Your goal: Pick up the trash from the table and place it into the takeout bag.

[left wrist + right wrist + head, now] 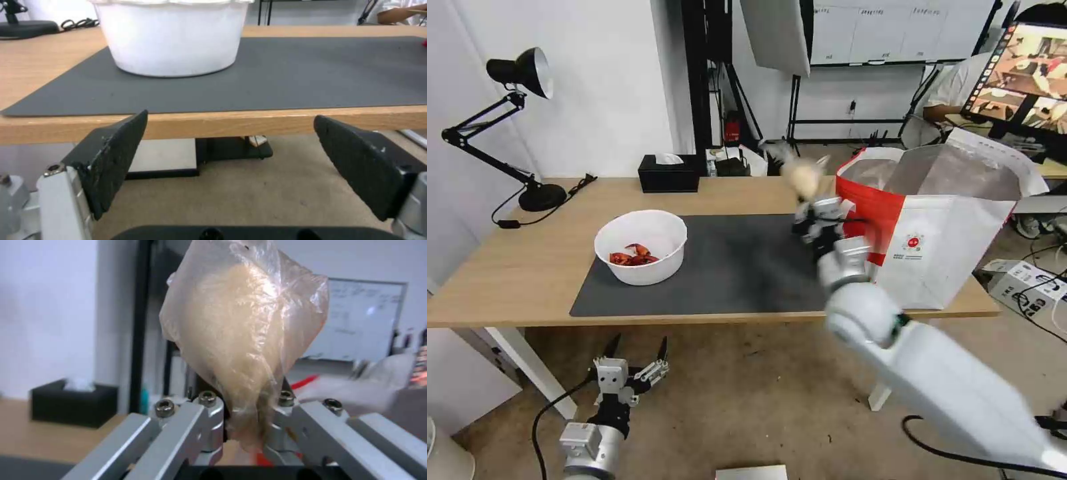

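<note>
My right gripper (807, 190) is shut on the beige plastic-wrapped ball (800, 176), held in the air above the table (527, 267) just left of the takeout bag (940, 233). The right wrist view has the ball (242, 336) pinched between the closed fingers (213, 413). The white bowl (640, 247) with red crayfish shells sits on the left part of the dark mat (734, 267). My left gripper (635, 353) hangs open in front of the table's front edge, facing the bowl (171, 36) with nothing between its pads (118, 156).
A black tissue box (669, 173) stands at the table's back edge, and a black desk lamp (514, 133) at the back left. The bag's red-and-white wall stands open at the table's right end. A monitor (1027, 73) is behind the bag.
</note>
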